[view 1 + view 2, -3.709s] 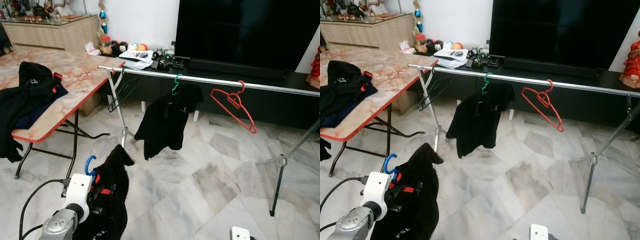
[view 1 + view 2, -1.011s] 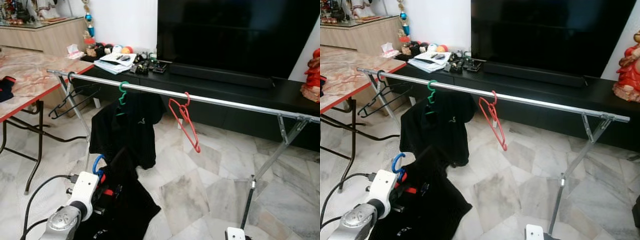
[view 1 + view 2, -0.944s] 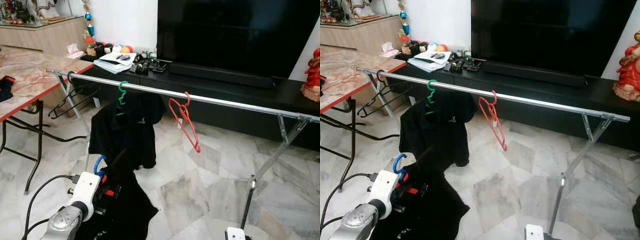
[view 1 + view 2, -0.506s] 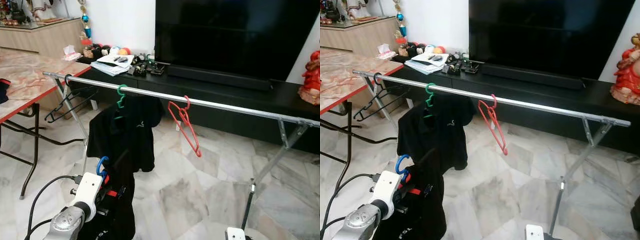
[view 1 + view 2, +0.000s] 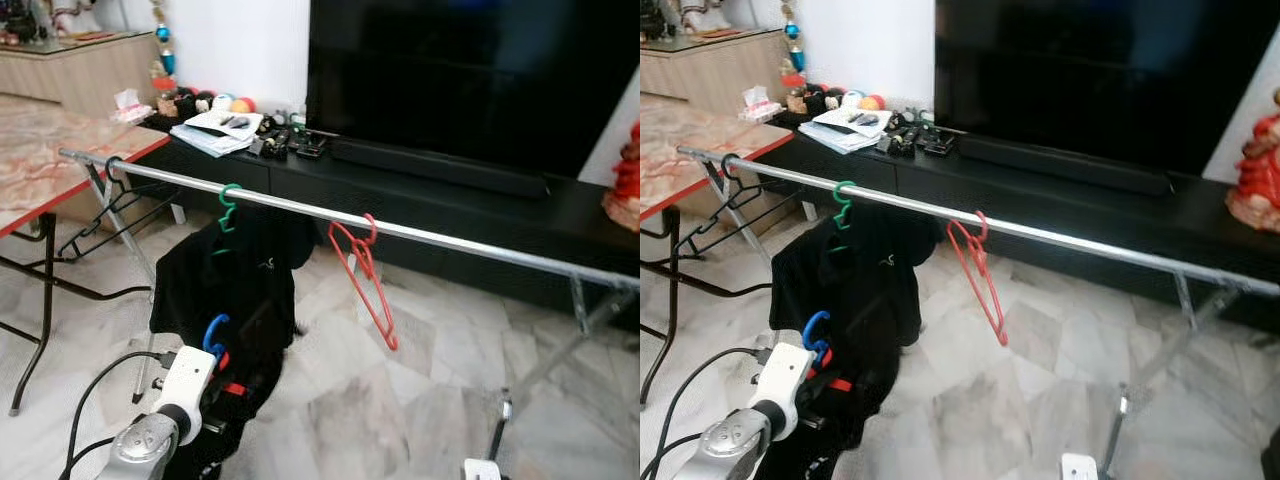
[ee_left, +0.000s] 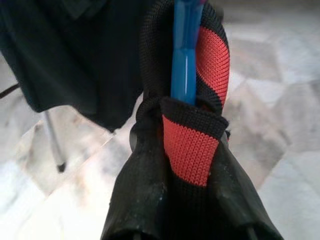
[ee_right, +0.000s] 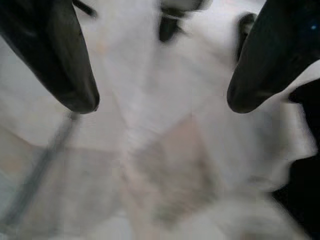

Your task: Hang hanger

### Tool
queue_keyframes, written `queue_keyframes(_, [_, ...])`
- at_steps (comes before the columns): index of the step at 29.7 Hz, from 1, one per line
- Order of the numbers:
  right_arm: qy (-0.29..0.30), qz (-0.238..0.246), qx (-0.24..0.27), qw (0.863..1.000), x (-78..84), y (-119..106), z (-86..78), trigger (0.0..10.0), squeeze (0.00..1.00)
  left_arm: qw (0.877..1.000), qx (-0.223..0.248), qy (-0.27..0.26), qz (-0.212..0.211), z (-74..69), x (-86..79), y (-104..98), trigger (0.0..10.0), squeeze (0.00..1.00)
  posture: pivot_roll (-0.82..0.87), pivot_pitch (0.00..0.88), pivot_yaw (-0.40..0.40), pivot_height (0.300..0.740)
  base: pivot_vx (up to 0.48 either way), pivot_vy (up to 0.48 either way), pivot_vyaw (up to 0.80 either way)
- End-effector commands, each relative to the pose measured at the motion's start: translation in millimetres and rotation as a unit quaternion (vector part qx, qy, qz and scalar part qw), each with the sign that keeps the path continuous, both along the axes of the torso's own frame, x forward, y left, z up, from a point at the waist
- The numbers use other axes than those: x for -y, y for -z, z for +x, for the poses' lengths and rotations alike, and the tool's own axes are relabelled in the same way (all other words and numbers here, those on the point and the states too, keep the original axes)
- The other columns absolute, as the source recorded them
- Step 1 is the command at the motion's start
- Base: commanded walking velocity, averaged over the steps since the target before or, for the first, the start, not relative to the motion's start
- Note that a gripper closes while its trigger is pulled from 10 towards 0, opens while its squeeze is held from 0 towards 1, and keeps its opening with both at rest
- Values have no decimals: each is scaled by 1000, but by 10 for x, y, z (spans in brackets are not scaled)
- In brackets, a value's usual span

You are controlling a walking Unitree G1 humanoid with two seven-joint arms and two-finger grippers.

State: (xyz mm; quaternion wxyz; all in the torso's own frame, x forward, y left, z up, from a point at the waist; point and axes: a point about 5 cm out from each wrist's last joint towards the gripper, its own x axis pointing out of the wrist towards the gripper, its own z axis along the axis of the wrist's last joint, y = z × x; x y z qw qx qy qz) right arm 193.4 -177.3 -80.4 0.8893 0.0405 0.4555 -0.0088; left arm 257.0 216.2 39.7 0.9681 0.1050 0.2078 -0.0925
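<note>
Low at front-left: left gripper [image 5: 222, 385] clamped on black garment w/ red-black knit collar [image 6: 192, 145], fabric bunched over the fingers.
Hanger: blue plastic hanger [image 5: 213, 337] inside that garment; hook sticks up just above the white wrist housing; shaft runs through the collar in left wrist view [image 6: 184, 55].
Hanger pos: below and in front of the rail, not touching it, near the hung shirt.
Rail: long silver metal clothes rail [image 5: 470, 247] on folding legs, spans the scene left to right, in front of the TV unit.
On rail, L to R: empty black wire hanger [image 5: 95, 210] at left end; green plastic hanger [image 5: 229, 204] carrying a black shirt [image 5: 225, 280]; empty red plastic hanger [image 5: 365, 280], tilted.
Right gripper: [image 7: 160, 100] fingers apart, nothing between, pointed at blurred marble floor; white wrist top at bottom edge of head view [image 5: 483, 469].
Behind rail: large black TV [image 5: 470, 75] on low black cabinet [image 5: 450, 210] w/ papers and small clutter at its left end.
Left side: marble-pattern folding table w/ red edge [image 5: 60, 150].
Floor: pale marble tiles [image 5: 420, 380].
</note>
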Motion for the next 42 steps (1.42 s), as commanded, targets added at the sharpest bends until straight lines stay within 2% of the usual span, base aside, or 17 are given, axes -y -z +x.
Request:
queue_keyframes(1, [12, -14, -13, 1000, 136, 27, -84, 10000, 0, 1000, 28, 13, -3, 86, 87, -110, 10000, 0, 150, 0, -32, 740, 371, 0, 0])
queue_keyframes(24, [17, -12, -8, 1000, 134, 15, -58, 10000, 0, 999, 31, 23, -1, 93, 106, -124, 10000, 0, 153, 0, -37, 740, 370, 0, -65])
queue_keyframes(33, [16, -9, -7, 1000, 125, 12, -49, 10000, 0, 999, 30, 38, 2, 76, 120, -122, 10000, 0, 154, 0, -37, 740, 0, 0, 0])
queue_keyframes(36, [14, -9, -6, 1000, 123, 8, -43, 10000, 0, 993, 28, 116, 19, 33, 217, -155, 10000, 0, 155, 0, -40, 740, 0, 0, 0])
queue_keyframes(42, [13, -10, -6, 1000, 121, 9, -43, 10000, 0, 985, 30, 166, 47, 38, 223, -212, 10000, 0, 154, 0, -42, 740, 0, 0, 0])
